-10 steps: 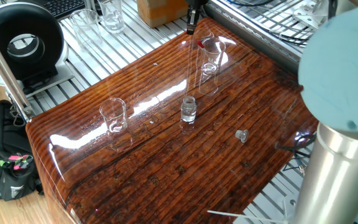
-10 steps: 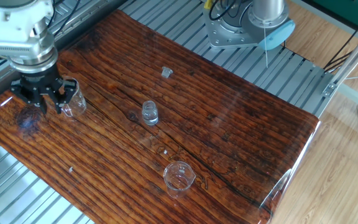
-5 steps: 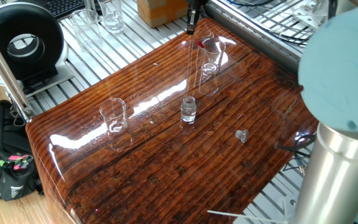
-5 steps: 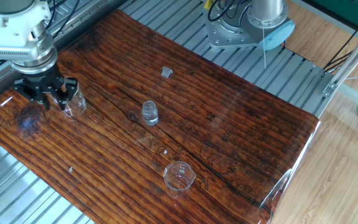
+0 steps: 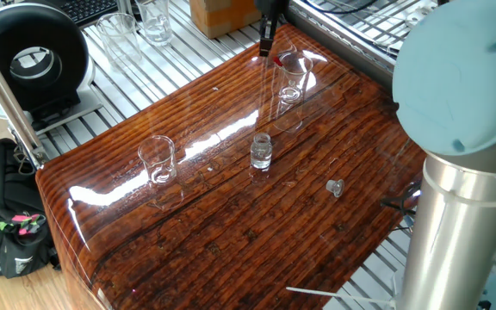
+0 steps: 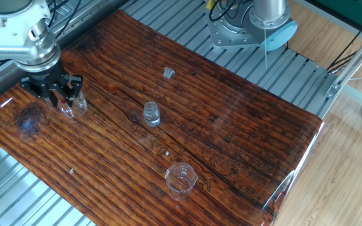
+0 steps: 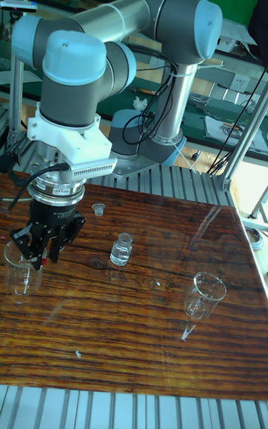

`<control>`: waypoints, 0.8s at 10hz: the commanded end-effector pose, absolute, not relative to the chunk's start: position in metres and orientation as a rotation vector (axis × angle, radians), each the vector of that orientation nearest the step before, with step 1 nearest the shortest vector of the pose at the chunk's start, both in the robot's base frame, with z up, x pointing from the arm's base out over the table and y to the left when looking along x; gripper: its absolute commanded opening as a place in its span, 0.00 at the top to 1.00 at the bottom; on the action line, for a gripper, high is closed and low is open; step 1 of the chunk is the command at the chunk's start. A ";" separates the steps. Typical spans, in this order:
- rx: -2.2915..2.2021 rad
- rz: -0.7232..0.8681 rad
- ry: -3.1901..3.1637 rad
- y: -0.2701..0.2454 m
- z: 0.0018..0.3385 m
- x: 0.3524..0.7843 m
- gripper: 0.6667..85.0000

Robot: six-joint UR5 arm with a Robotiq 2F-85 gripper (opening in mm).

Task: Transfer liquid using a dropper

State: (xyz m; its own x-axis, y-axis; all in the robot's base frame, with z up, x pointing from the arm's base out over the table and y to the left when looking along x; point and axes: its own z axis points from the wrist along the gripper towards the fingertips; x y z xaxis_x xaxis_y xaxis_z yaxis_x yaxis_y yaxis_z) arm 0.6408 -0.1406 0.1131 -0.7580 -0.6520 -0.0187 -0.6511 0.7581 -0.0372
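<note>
The dropper (image 5: 278,60) leans inside a clear beaker (image 5: 291,83) at the far end of the wooden table, its small red bulb at the beaker's rim. My gripper (image 6: 55,96) hangs just over that beaker (image 6: 74,105), open, with its fingertips just above and beside the red bulb (image 6: 68,100). In the tall fixed view the gripper (image 7: 39,253) sits right beside the beaker (image 7: 18,268). A small glass vial (image 5: 261,152) stands mid-table. The liquid is too clear to make out in any glass.
A second beaker (image 5: 157,159) stands toward the near left of the table (image 5: 231,250). A small cap (image 5: 335,186) lies right of the vial. More glassware (image 5: 155,21) and a cardboard box (image 5: 220,14) sit off the table's far side. The arm's base column (image 5: 455,232) rises at the right.
The gripper has moved down toward the beaker, so its fingers are now near the red bulb, not yet around it. The dropper, vial and beakers have stayed put.
</note>
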 end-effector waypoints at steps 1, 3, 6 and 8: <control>-1.080 -0.071 2.911 -0.138 0.120 0.643 0.58; -1.050 -0.086 2.925 -0.127 0.109 0.643 0.58; -1.106 -0.149 2.921 -0.134 0.105 0.644 0.58; -1.126 -0.172 2.918 -0.138 0.104 0.644 0.58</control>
State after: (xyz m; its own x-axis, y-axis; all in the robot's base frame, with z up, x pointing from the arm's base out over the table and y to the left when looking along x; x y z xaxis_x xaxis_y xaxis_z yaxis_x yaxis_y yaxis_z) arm 0.6428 -0.1361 0.1052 -0.7476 -0.6636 0.0257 -0.6627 0.7429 -0.0942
